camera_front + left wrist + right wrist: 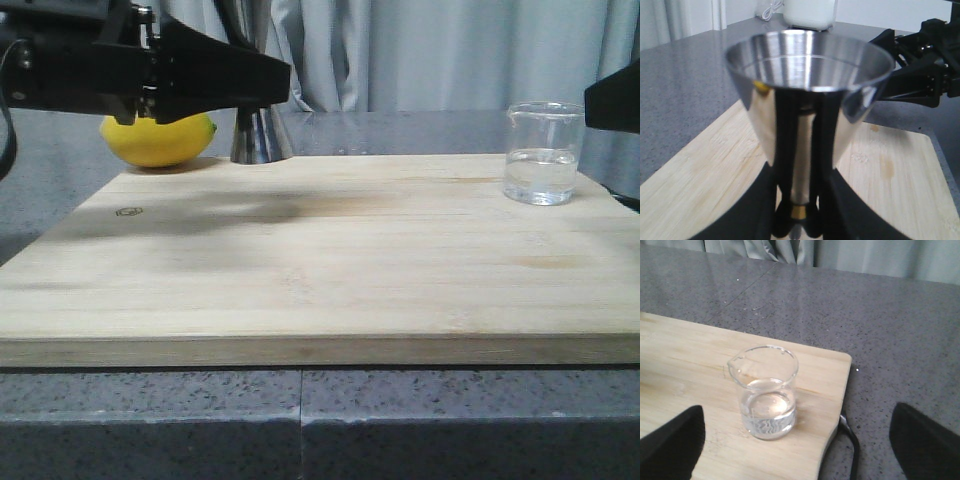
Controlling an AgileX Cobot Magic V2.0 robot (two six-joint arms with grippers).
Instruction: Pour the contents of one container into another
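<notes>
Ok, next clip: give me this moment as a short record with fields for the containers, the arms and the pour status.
beaker: upright on the cutting board, right rear corner, holds clear liquid, untouched
jigger: upright, waist between the left gripper fingers
right gripper: open, close to the beaker, not touching
lemon: on the board, left rear corner
pour status: not yet begun

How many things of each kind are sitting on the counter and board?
Glass beaker: 1
Steel jigger: 0
Lemon: 1
Wooden board: 1
Total: 3
</notes>
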